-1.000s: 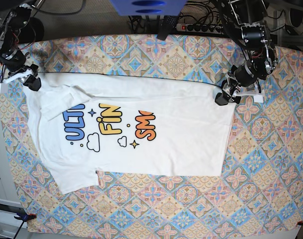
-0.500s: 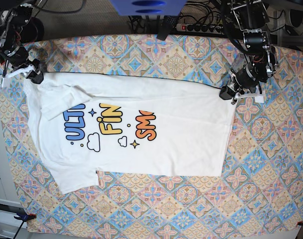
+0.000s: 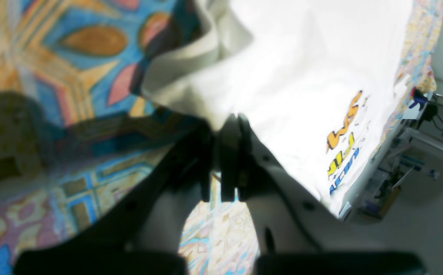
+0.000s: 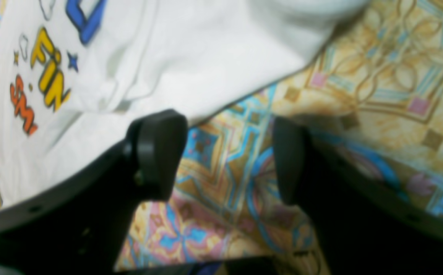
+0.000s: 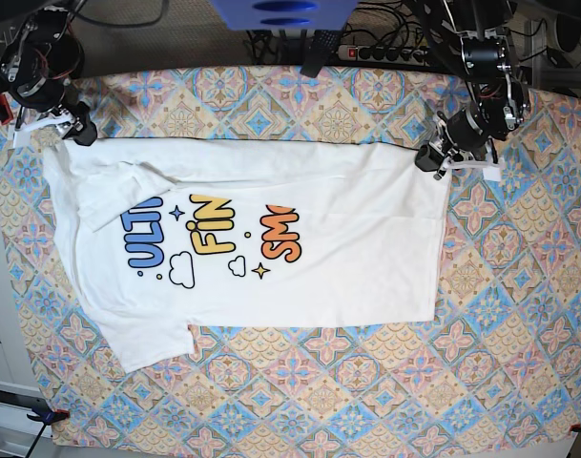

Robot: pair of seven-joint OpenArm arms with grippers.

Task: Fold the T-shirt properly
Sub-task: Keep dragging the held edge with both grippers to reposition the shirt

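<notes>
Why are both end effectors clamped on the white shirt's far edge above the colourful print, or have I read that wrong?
Only one is. The left end effector is shut on the T-shirt hem corner, as the left wrist view shows. The right end effector stands open beside the shirt's edge, gripping nothing, with only patterned tablecloth between its fingers; the right wrist view shows this.

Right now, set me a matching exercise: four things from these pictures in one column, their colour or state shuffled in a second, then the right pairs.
Column one:
1. left gripper
2. right gripper
3. word "FIN"
4. word "SM"

Column two:
A. orange
B. open, patterned cloth between its jaws
C. yellow
D. shut on the T-shirt edge

Pairs: 1-D, 2-B, 3-C, 4-A
</notes>
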